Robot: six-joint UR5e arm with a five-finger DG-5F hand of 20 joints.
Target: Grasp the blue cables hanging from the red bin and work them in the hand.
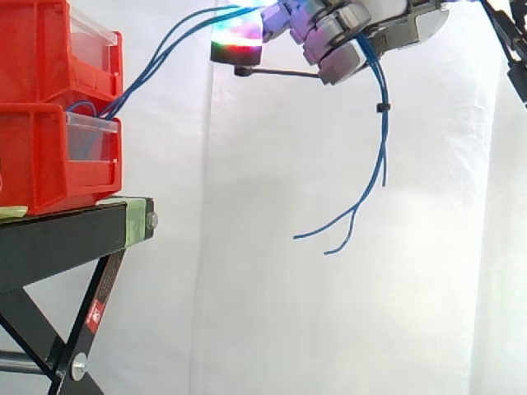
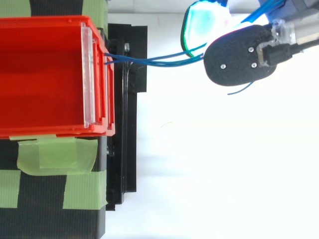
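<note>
The hand (image 1: pixel 362 33) is closed on the blue cables (image 1: pixel 381 156), its curled fingers wrapped round them, so the grasp looks made and the working step is in hand. From the fingertip side the cables slope down and away to the lower red bin (image 1: pixel 49 156); beneath the hand their free ends dangle. Next, I judge, the fingers must shift the strands without tugging them from the bin.

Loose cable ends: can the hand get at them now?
Probably not yet: the hand is shut on the cables higher up; the ends hang free well below it, nothing blocking.
</note>
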